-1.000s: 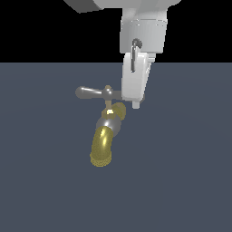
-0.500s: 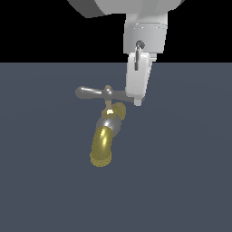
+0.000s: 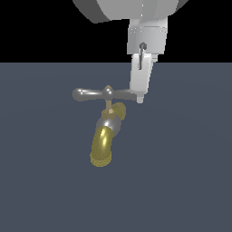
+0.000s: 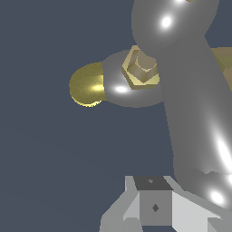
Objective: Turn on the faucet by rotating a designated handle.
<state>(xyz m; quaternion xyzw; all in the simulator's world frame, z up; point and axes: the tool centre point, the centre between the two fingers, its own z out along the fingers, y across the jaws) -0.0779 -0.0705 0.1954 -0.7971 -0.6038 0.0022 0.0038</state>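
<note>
The faucet has a curved brass spout, a grey collar and a grey crossbar handle on a short brass stem. My white gripper hangs down from above, its tip against the handle's end on the exterior view's right and hiding that end. In the wrist view the handle fills the right part of the frame, with the brass hex nut and spout tip beside it. The fingers sit together right next to the handle's bulbous end and grip nothing.
The faucet stands on a plain dark blue-grey surface. Black background lies above the horizon. The arm's large grey-white wrist body hangs over the faucet.
My gripper has straightened more upright, risen slightly and edged toward the exterior view's right. The handle has barely moved.
</note>
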